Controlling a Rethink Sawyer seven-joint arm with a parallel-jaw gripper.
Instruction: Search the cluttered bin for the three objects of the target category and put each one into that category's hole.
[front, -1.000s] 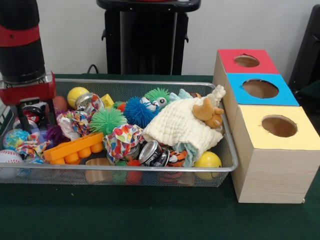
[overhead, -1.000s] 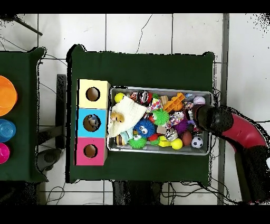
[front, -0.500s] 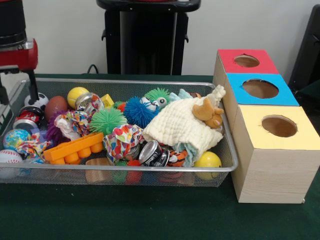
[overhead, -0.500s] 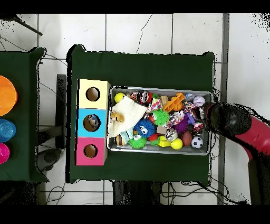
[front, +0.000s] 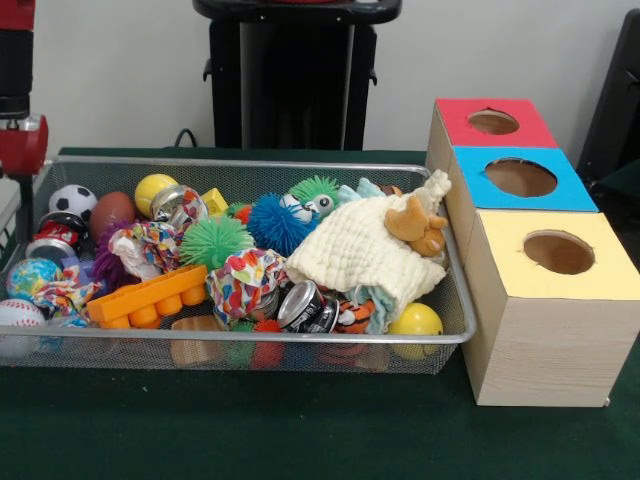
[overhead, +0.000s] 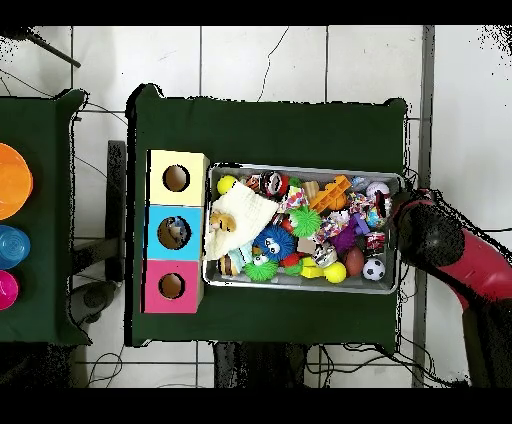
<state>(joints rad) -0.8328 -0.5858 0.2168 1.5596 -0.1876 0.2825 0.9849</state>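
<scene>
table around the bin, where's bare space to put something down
Bare green cloth runs along the table in front of the wire bin and the wooden boxes; overhead, a wide bare band lies beyond the bin's other long side. Inside the bin it is crowded edge to edge: the cream cloth, balls and cans leave no gap.

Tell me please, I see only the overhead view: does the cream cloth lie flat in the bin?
Observer: No. The cream cloth is heaped higher than the rim of the bin.
Operator: What is at its edge?
Observer: In the front view, a black can lies on its side at the cloth's near edge.
Operator: Any clear bottle?
Observer: None shows from the front either.
</scene>
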